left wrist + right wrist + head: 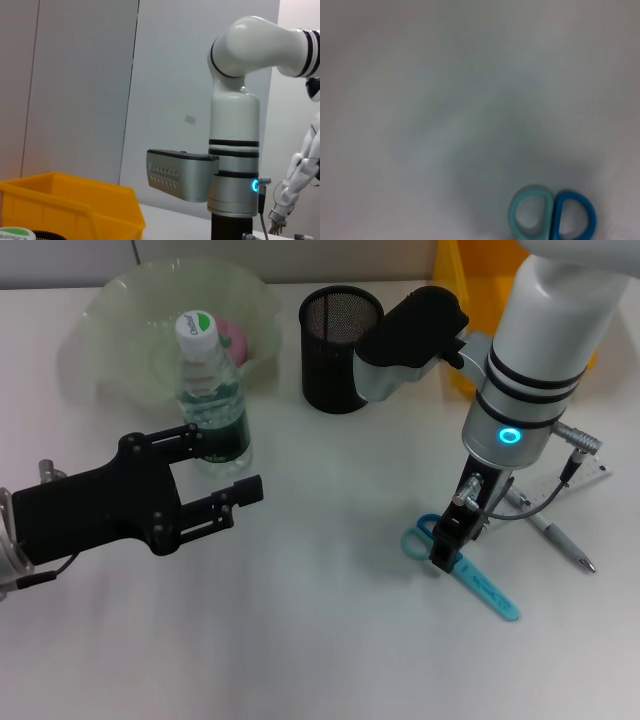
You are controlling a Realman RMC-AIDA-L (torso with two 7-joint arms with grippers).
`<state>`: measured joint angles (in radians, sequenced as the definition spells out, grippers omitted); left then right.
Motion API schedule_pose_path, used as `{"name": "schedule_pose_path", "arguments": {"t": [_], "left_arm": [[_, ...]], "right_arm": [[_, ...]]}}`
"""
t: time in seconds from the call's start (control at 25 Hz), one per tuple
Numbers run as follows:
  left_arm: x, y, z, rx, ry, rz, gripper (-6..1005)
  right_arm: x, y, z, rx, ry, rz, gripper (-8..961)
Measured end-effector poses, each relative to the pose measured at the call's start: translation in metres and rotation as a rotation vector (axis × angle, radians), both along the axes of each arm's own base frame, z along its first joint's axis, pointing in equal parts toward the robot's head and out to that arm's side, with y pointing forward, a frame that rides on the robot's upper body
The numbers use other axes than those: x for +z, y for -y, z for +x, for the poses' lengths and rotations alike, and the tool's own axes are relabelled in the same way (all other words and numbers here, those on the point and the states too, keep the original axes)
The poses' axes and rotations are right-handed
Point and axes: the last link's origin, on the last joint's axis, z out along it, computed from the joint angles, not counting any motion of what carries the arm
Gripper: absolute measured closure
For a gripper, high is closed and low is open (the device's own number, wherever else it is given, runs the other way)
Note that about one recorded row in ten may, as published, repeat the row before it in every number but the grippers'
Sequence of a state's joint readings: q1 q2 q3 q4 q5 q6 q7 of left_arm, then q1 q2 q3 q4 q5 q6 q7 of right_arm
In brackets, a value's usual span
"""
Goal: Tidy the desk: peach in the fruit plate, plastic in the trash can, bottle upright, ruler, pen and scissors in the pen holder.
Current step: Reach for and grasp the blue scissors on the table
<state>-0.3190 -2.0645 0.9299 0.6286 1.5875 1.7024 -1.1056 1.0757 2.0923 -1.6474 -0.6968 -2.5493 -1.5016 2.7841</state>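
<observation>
The water bottle (211, 390) stands upright in front of the translucent fruit plate (120, 310), which holds the pink peach (236, 337). My left gripper (228, 466) is open well above the desk, its upper finger beside the bottle. My right gripper (447, 545) points straight down onto the blue scissors (470, 575), which lie flat on the desk; their handles show in the right wrist view (552, 215). The pen (558, 538) and clear ruler (578, 478) lie right of the right arm. The black mesh pen holder (338, 336) stands at the back centre. Plastic is in view.
A yellow bin (468, 290) stands at the back right behind the right arm; it also shows in the left wrist view (65, 205), with the bottle cap (14, 233) at the edge. White desk lies in front.
</observation>
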Motion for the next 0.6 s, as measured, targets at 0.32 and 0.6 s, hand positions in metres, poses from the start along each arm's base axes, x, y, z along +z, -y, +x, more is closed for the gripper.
{"name": "schedule_pose_path", "arguments": {"t": [0.32, 0.6], "left_arm": [[0.0003, -0.0016, 0.0008, 0.001, 0.005, 0.004, 408], [0.0003, -0.0028, 0.0021, -0.004, 0.005, 0.004, 408]], "right_arm": [[-0.0024, 0.0027, -0.0007, -0.005, -0.009, -0.013, 410], [-0.0041, 0.0046, 0.0007, 0.012, 0.018, -0.024, 410]]}}
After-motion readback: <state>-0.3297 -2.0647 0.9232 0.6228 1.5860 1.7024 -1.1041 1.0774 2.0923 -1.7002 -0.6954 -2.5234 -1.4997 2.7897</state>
